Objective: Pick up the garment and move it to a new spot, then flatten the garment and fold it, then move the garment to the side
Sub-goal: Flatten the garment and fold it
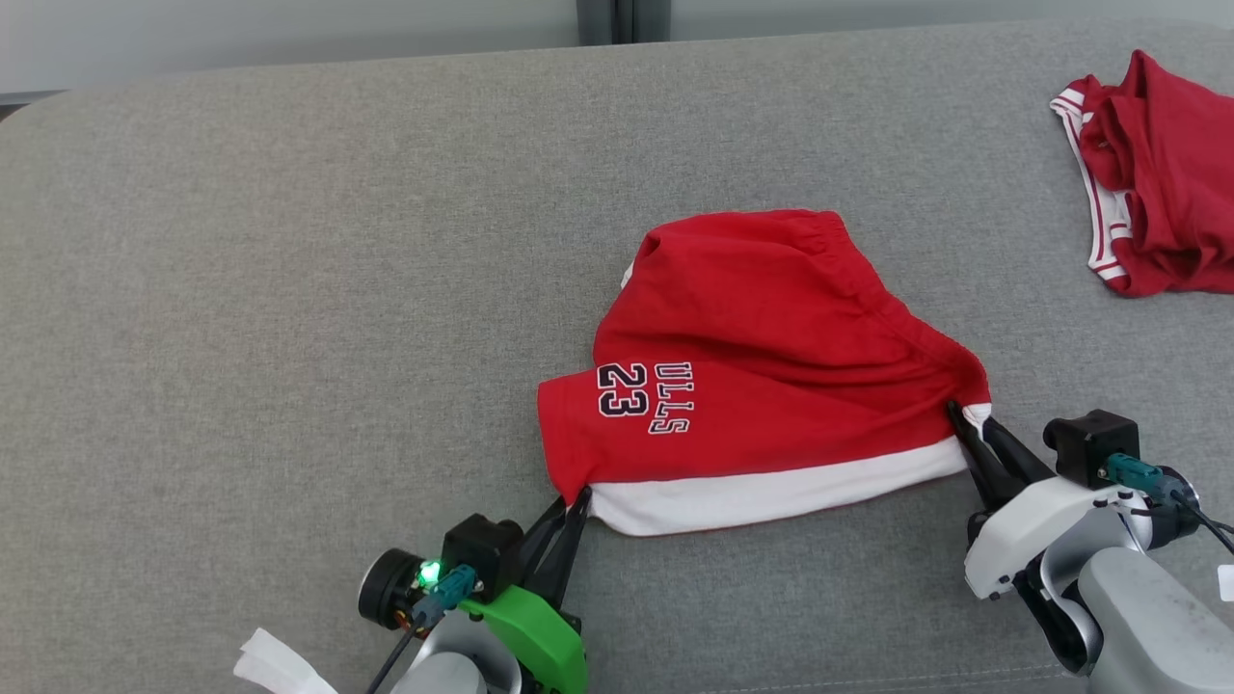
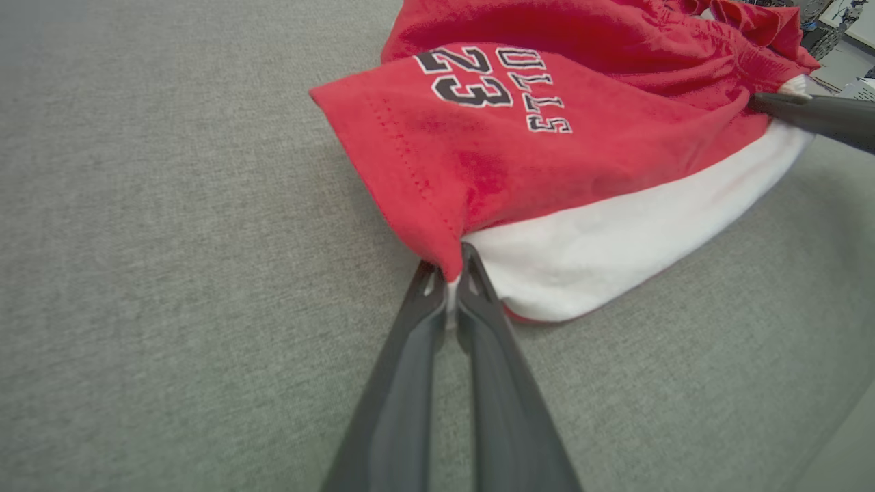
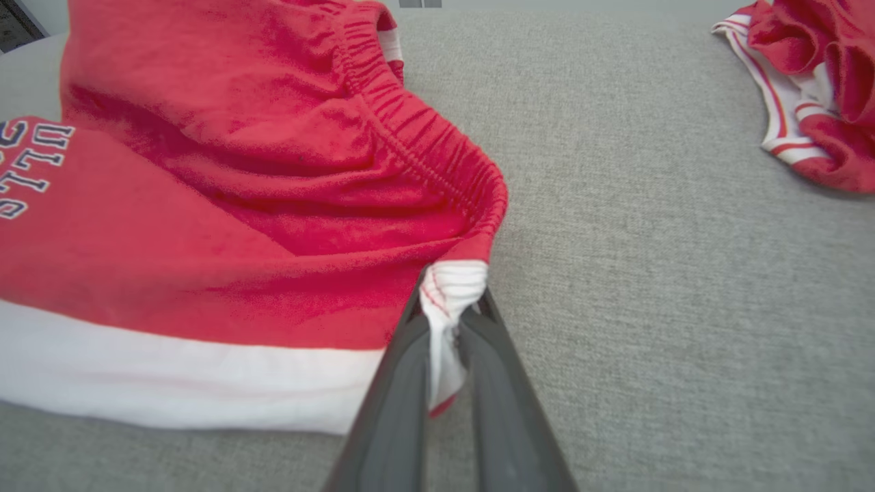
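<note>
In the head view, the red shorts [image 1: 762,366] are lying near the middle of the grey cushion [image 1: 289,289], a little toward the robot's right. They are humped up, with a white band running along the near edge. The left gripper [image 1: 576,499] is pinching the near left corner, and the right gripper [image 1: 964,424] is pinching the near right corner. A second red garment [image 1: 1157,173] is lying well apart at the far right.

In the left wrist view, the fingers are clenching the hem corner where red meets white, with almost no gap between them.

In the right wrist view, the fingers are clamping a tuft of white ribbed cloth just below the gathered elastic waistband.

The cloth is looking light, soft and limp, so it is likely to sag between the two holds. The stitched hem and waistband corners are probably the firmest places to grip.
</note>
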Tool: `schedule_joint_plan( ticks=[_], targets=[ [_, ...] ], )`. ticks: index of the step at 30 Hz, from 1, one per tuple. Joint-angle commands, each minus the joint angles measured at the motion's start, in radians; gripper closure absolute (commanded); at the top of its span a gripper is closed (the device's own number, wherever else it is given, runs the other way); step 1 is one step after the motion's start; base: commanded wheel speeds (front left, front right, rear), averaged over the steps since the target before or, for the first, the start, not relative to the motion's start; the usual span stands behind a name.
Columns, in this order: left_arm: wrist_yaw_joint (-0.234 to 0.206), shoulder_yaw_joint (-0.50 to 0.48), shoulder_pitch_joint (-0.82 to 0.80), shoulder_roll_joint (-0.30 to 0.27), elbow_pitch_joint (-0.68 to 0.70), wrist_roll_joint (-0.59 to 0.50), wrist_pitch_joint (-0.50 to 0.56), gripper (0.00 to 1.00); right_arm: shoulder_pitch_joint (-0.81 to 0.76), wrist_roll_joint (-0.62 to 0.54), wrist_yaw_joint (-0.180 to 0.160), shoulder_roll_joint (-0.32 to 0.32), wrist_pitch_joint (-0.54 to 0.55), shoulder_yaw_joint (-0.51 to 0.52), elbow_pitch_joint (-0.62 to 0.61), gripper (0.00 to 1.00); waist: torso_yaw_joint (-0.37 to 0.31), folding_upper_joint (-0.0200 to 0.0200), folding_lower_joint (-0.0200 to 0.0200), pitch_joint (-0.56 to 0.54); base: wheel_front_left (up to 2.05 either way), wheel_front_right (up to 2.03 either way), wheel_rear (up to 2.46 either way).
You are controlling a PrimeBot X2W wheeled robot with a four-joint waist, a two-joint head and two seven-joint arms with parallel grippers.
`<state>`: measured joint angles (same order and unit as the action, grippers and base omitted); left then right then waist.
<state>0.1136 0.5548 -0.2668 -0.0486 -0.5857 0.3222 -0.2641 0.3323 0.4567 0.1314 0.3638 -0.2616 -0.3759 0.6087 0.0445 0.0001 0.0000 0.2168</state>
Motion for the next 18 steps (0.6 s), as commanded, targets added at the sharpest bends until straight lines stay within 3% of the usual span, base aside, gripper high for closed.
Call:
schedule_joint_plan(
  ticks=[1,10,18],
  targets=[
    [-0.008,-0.006,0.000,-0.004,0.022,0.008,0.001,1.00,-0.020,0.012,-0.002,0.002,-0.004,0.006,-0.023,1.00,0.002,-0.0001,0.0000,-0.005,0.00,0.00,0.00],
    [-0.001,-0.098,-0.037,-0.010,0.160,-0.016,0.001,1.00,-0.011,0.017,-0.002,0.025,-0.004,0.013,-0.185,1.00,0.003,-0.0001,0.0000,-0.014,0.00,0.00,0.00],
    [0.016,-0.120,-0.352,-0.080,0.139,0.003,0.015,1.00,0.303,0.032,-0.002,0.070,0.036,-0.076,-0.198,1.00,-0.001,-0.0001,0.0000,0.056,0.00,0.00,0.00]
  ],
)
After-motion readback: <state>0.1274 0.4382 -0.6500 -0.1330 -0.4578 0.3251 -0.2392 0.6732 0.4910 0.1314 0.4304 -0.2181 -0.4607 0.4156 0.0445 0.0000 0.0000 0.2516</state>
